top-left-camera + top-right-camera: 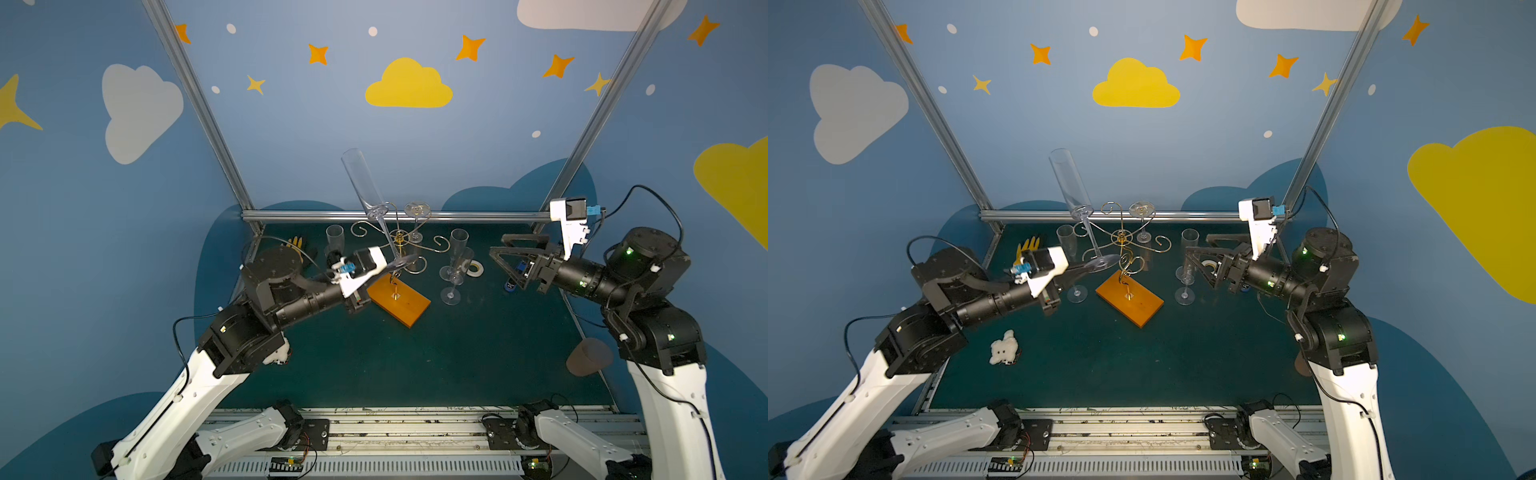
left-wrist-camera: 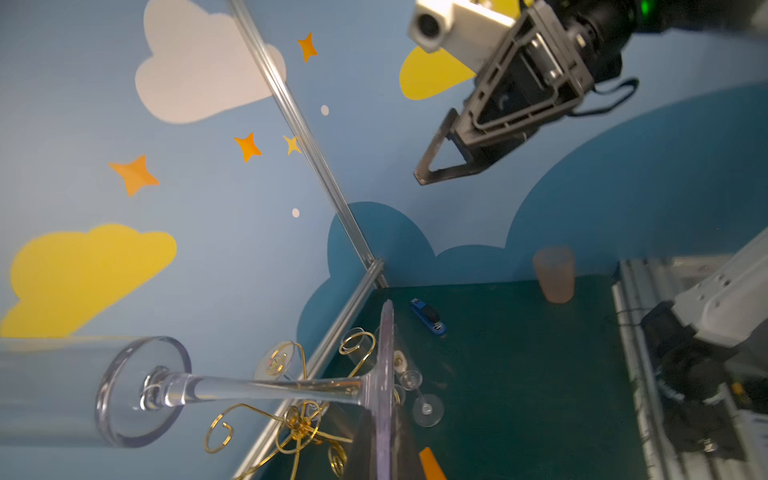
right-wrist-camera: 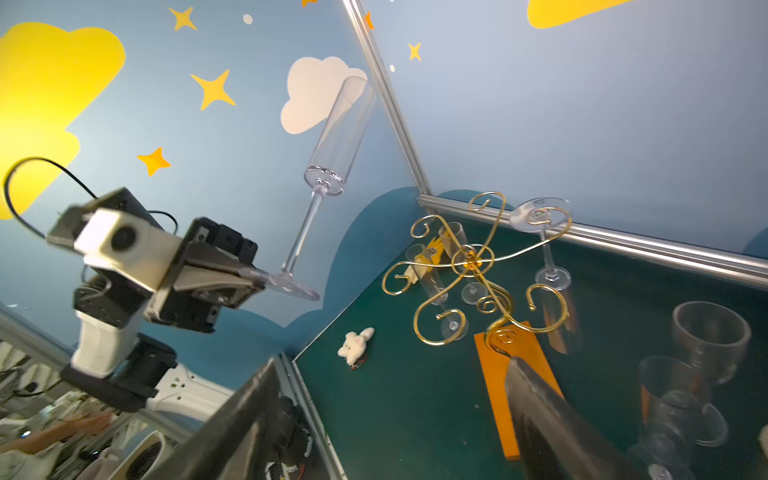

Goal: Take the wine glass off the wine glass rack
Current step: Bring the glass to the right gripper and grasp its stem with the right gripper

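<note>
Clear plastic flute, and I'm holding it by the foot. My left end effector (image 3: 257, 282) is clamping flat on the edge of that round foot, so the wine glass (image 1: 361, 183) is sticking up in the air with its bowl tilting toward the back wall. From the right wrist view it's sitting off to the side of the wine glass rack (image 1: 400, 237), not touching any of the gold curls.

My left arm is reaching in toward the middle with the forearm roughly level, and the wrist is ending just above the rack's orange base (image 1: 401, 305).

My right arm is bending at the elbow and pointing its forearm inward. My right end effector (image 1: 505, 253) is hovering above the green worktop (image 1: 415, 365), to the right of the rack. Its fingers are spreading wide with nothing between them.

One more glass (image 3: 540, 214) is hanging upside down from a back curl of the rack, and two flutes (image 1: 457, 257) are standing between the rack and my right end effector.
</note>
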You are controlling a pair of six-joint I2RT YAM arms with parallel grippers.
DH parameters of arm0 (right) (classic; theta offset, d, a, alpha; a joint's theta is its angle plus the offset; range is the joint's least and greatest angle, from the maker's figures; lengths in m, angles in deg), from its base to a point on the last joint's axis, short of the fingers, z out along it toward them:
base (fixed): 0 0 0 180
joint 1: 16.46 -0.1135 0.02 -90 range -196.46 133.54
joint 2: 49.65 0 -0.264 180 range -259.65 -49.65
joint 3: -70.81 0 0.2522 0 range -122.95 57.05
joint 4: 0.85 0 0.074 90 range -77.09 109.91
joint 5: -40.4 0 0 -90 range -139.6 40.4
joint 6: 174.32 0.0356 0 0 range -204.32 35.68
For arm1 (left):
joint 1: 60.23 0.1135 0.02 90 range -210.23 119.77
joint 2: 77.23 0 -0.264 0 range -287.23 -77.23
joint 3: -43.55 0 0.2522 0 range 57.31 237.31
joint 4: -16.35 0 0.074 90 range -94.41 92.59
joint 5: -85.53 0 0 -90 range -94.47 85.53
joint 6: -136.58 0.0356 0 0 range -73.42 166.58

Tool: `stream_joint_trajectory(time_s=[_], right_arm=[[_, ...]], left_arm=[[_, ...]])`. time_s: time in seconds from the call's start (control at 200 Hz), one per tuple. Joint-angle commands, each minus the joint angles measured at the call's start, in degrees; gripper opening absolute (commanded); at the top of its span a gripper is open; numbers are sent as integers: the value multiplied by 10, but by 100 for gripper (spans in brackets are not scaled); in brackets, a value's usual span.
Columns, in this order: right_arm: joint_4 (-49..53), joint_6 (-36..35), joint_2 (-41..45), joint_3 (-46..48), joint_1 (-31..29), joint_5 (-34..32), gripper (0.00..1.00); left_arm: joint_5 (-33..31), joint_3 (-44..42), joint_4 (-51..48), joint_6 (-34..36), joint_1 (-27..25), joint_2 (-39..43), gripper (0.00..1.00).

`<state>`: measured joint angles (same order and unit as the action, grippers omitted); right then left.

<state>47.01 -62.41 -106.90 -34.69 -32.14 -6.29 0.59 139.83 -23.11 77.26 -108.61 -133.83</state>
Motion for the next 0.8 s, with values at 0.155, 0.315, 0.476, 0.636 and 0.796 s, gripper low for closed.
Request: stream_joint_trajectory(time_s=[0.155, 0.315, 0.476, 0.636, 0.796], right_arm=[[-6, 1, -22, -2, -87, -11, 82], [22, -31, -32, 8, -143, -51, 80], [43, -66, -39, 20, -186, -89, 77], [45, -85, -39, 38, -212, -140, 72], [25, -89, -38, 57, -228, -153, 67]], left_arm=[[-219, -90, 149, 269, -126, -11, 3], [-256, -115, 194, 339, -166, -38, 3], [-273, -130, 222, 371, -192, -53, 3], [-284, -148, 249, 381, -213, -58, 3], [-288, -157, 255, 371, -227, -61, 3]])
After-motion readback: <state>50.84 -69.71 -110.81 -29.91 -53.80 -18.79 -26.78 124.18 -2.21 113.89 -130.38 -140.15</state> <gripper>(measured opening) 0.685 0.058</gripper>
